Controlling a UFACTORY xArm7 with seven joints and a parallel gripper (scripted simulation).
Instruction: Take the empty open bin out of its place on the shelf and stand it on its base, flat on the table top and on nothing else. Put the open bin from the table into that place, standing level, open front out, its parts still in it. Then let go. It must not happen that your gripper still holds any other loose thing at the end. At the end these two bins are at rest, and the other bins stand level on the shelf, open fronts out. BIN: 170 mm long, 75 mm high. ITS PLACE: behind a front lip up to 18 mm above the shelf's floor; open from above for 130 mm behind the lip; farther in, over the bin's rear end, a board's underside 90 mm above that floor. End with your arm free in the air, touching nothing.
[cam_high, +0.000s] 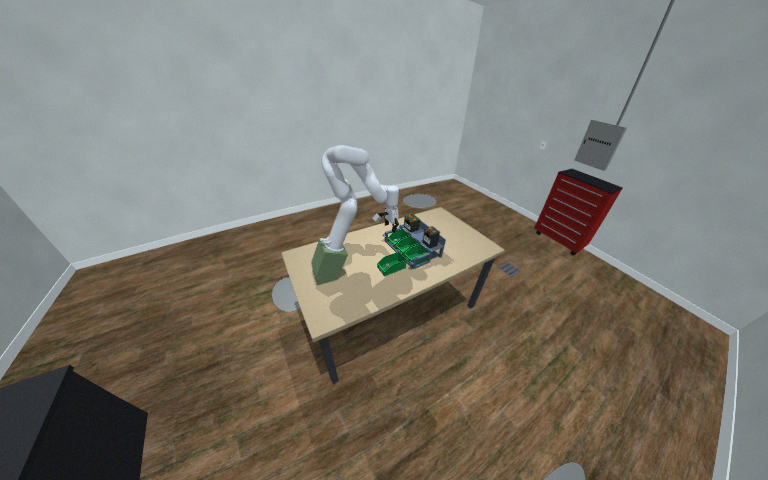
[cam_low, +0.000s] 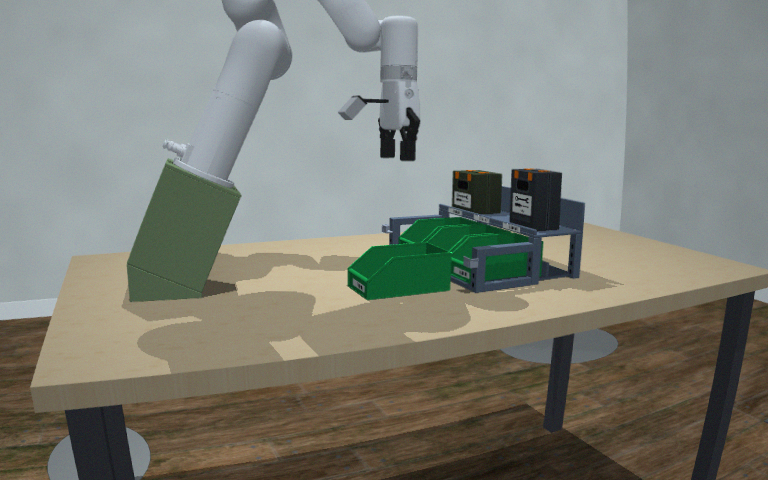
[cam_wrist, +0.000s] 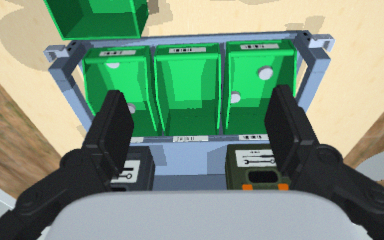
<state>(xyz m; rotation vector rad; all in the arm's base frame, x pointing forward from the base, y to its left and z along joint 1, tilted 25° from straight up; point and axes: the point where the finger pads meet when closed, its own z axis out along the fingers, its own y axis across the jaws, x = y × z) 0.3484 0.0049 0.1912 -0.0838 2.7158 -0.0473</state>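
Note:
A grey-blue shelf (cam_high: 440, 244) (cam_low: 504, 249) (cam_wrist: 314, 60) stands on the table (cam_high: 351, 308) (cam_low: 339, 350) and holds three green open bins side by side. In the wrist view the middle bin (cam_wrist: 187, 85) (cam_low: 453, 233) is empty, and the left bin (cam_wrist: 117, 82) and right bin (cam_wrist: 257, 80) hold white parts. A fourth green bin (cam_high: 391, 263) (cam_low: 399, 271) (cam_wrist: 95, 20) stands on the table just in front of the shelf; its contents are not visible. My gripper (cam_high: 389, 221) (cam_low: 396, 150) (cam_wrist: 197, 105) is open and empty, pointing down, high above the shelf.
An olive box (cam_low: 476, 191) (cam_wrist: 257, 172) and a black box (cam_low: 535, 198) (cam_wrist: 127, 175) stand on the shelf's top board. The arm's green pedestal (cam_high: 328, 263) (cam_low: 181, 237) stands at the table's left. A red tool cabinet (cam_high: 577, 209) stands by the far wall.

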